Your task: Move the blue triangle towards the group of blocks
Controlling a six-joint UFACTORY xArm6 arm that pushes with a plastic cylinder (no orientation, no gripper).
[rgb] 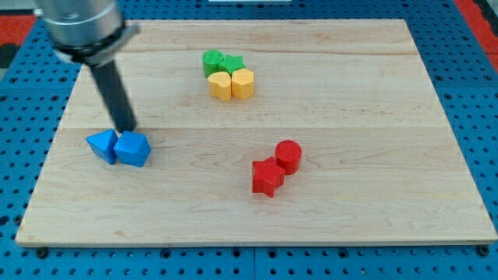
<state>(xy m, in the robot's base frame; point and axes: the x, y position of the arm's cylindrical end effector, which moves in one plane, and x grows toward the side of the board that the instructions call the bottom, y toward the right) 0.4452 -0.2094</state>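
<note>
Red star block (267,177) nearest, my tip (127,129) touching blue blocks (118,147)

A pale wooden counter (373,117) is lying on a blue pegboard surface (23,163) dotted with holes; a red strip (482,15) is showing at the view's top right.

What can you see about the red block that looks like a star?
The red star block is a chunky, solid-coloured piece with pointed arms, looking like painted wood. It lies flat on the pale wooden board, lower down and a little to the view's right of the middle. Its upper right side touches the red cylinder. Nothing else touches it; my tip is far off at the view's left.
</note>
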